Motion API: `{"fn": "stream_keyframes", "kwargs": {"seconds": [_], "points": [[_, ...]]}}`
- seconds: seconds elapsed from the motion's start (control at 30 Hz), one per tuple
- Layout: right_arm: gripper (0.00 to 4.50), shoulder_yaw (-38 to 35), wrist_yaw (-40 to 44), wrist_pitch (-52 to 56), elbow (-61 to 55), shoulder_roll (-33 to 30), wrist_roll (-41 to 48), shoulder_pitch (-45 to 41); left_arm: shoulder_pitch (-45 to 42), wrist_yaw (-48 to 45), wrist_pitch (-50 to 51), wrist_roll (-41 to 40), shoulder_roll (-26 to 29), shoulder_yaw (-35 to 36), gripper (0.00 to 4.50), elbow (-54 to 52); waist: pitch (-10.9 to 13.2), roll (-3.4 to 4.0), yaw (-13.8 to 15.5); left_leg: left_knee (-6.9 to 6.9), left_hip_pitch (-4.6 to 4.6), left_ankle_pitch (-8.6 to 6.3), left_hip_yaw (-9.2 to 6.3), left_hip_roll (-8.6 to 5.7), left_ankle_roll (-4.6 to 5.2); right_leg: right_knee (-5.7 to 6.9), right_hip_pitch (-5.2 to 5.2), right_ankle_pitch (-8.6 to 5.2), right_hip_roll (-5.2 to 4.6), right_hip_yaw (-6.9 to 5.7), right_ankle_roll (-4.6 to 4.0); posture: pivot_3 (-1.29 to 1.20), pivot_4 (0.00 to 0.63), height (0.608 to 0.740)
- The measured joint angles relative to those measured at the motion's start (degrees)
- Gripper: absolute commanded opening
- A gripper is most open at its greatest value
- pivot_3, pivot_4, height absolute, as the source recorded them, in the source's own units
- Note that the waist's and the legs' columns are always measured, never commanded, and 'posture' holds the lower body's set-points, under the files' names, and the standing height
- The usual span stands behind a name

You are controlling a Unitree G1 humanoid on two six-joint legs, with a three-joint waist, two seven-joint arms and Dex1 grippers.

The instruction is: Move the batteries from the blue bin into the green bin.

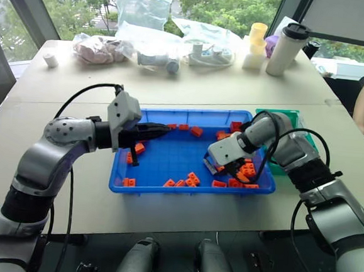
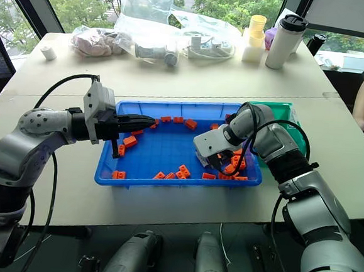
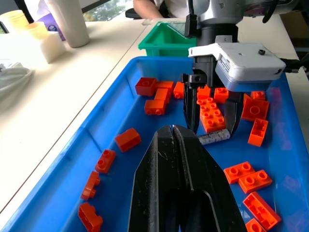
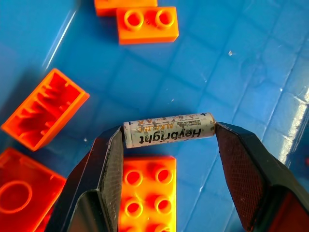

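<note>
Down on the blue bin (image 1: 168, 151) floor, right gripper (image 4: 166, 145) jaws clamp a battery (image 4: 168, 129) — endwise.

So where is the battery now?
The battery lies in the blue bin, at its right side, end to end between the right gripper fingers, beside an orange brick.

Both arms are built of rounded silver-grey shells with black ribbed sleeves at the joints. Black cables loop loose over each forearm. A boxy light-grey housing sits at each wrist; the right one carries a small dark screw or button. The left gripper (image 1: 160, 130) has smooth, tapered black fingers; the right gripper (image 4: 166, 145) has black fingers with cross-hatched inner pads (image 4: 235, 166).
</note>
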Motion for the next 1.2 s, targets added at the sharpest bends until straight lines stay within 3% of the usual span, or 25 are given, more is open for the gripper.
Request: {"fn": "stream_keyframes", "kwargs": {"seconds": [0.13, 0.27, 0.4, 0.53, 0.67, 0.7, 0.93, 1.2], "points": [[2.28, -7.51, -3.86, 9.93, -3.6, -3.97, 1.78, -1.66, -0.08, -0.05, -0.04, 0.02, 0.0, 0.01, 0.0, -0.02, 0.02, 0.03, 0.34, 0.05, -0.18, 0.01, -0.01, -0.03, -0.01, 0.01, -0.16, 0.0, -0.04, 0.0, 0.0, 0.0, 0.15, 0.74], [2.28, -17.43, -6.91, 17.31, -7.85, -14.78, 3.05, -1.22, -0.61, -0.45, -0.29, 0.04, -0.48, -0.19, 0.0, 0.7, 0.01, 0.02, 1.29, -0.01, -0.24, 0.0, -0.01, -0.04, 0.0, -0.08, -0.2, 0.0, -0.06, -0.04, 0.0, 0.0, 0.15, 0.74], [2.28, -22.69, -8.96, 20.89, -10.53, -21.93, 3.37, 5.83, -1.67, -1.69, -1.12, 0.15, -1.31, -0.63, 0.0, 2.76, 0.02, 0.02, 1.34, -0.01, -0.21, -0.04, 0.08, -0.02, 0.08, -0.07, -0.16, 0.0, -0.06, 0.01, 0.0, 0.0, 0.15, 0.74], [2.28, -24.59, -10.53, 24.74, -11.42, -22.77, 4.61, 11.11, -3.7, -3.23, -2.97, 0.45, -2.41, -1.81, 0.0, 5.33, 0.03, 0.07, 0.48, -0.03, -0.15, -0.11, 0.13, 0.0, 0.21, 0.03, -0.18, 0.0, -0.06, 0.05, 0.0, 0.0, 0.15, 0.74], [4.19, -25.55, -12.06, 27.35, -12.3, -22.62, 6.8, 14.63, -5.48, -4.56, -4.65, 1.55, -3.31, -2.86, 0.0, 8.55, 0.03, 0.07, 0.05, -0.03, -0.16, -0.1, 0.13, 0.01, 0.19, 0.02, -0.19, 0.0, -0.04, 0.06, 0.0, 0.0, 0.15, 0.74], [4.41, -25.57, -12.71, 28.09, -12.29, -22.63, 6.95, 15.28, -5.88, -5.08, -5.12, 1.84, -3.3, -2.87, 0.0, 9.19, 0.03, 0.07, 0.07, -0.03, -0.16, -0.1, 0.12, 0.01, 0.19, 0.02, -0.19, 0.0, -0.04, 0.05, 0.0, 0.0, 0.15, 0.74], [4.41, -28.41, -15.11, 30.84, -16.99, -23.3, 10.31, 16.23, -6.36, -6.95, -5.71, 2.56, -3.22, -3.55, 0.0, 10.51, 0.03, 0.08, 0.15, -0.02, -0.17, -0.1, 0.11, 0.01, 0.18, 0.02, -0.19, 0.0, -0.04, 0.05, 0.0, 0.0, 0.15, 0.74], [4.41, -33.82, -14.81, 45.45, -37.03, -21.28, 25.05, 18.54, -6.48, -8.33, -4.06, 1.35, -0.73, -2.42, 0.0, 9.68, 0.03, 0.07, 0.2, -0.01, -0.18, -0.14, 0.06, 0.02, 0.26, 0.01, -0.17, 0.0, -0.05, 0.04, 0.0, 0.0, 0.15, 0.74]]}}
